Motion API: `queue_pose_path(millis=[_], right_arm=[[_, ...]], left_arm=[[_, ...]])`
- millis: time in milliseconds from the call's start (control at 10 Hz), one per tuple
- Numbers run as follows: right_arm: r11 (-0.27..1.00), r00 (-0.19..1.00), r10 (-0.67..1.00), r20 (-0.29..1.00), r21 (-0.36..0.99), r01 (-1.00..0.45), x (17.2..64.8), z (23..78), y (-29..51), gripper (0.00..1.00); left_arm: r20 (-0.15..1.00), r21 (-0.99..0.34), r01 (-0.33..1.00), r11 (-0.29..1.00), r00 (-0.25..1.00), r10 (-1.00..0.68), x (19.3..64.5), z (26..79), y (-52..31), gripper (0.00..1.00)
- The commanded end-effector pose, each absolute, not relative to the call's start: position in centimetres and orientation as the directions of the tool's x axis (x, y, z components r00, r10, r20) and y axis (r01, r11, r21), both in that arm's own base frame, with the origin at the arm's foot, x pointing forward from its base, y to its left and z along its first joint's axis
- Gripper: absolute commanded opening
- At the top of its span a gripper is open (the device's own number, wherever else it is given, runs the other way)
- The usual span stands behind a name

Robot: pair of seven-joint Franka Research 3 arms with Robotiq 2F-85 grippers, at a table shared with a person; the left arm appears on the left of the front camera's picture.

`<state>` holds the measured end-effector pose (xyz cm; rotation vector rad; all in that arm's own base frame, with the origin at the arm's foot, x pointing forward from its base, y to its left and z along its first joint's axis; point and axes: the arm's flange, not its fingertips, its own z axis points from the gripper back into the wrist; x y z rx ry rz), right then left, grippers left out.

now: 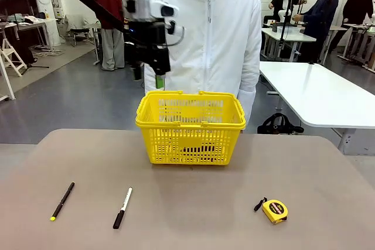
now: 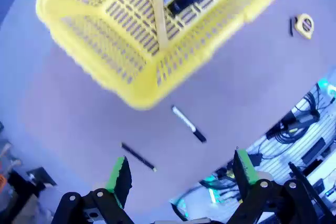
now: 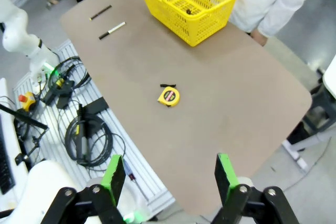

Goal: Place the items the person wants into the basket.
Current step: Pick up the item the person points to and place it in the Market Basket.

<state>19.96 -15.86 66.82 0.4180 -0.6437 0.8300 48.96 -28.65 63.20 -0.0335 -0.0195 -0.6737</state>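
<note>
Your left fingers (image 2: pixel 118 174) and right fingers (image 3: pixel 114 178) are spread, empty. The pen (image 1: pixel 62 201) lies near the marker (image 1: pixel 122 207) on the counter (image 1: pixel 193 209); sloppy aim could grab the marker.

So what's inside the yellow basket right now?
A hammer with a light handle and a thick black object lie on the floor of the basket, seen from above in the left wrist view. From the front, the lattice wall lets through just a dark shape. One corner of the floor is out of frame.

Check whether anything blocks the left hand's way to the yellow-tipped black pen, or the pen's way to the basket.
Nothing visible does. Only air separates the open left hand from the pen on bare table. The marker lies beside the pen, apart from it. The basket is open on top.
</note>
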Motion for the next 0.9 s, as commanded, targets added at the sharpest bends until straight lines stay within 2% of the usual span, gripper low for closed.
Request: queue_pose_path(millis=[0,300,800], right_arm=[[0.590,0.484,0.541,0.688,0.100,-0.801,20.0,66.9,-15.8,0.89],[0.590,0.484,0.541,0.688,0.100,-0.801,20.0,66.9,-15.8,0.89],[0.590,0.484,0.541,0.688,0.100,-0.801,20.0,66.9,-15.8,0.89]], left_arm=[[0.057,-0.037,0.566,0.823,0.824,-0.564,43.7,59.5,-24.3,1.00],[0.120,-0.055,0.530,0.846,0.845,-0.522,40.2,57.7,-20.0,1.00],[0.091,-0.029,0.501,0.865,0.863,-0.497,40.0,57.5,-19.4,1.00]])
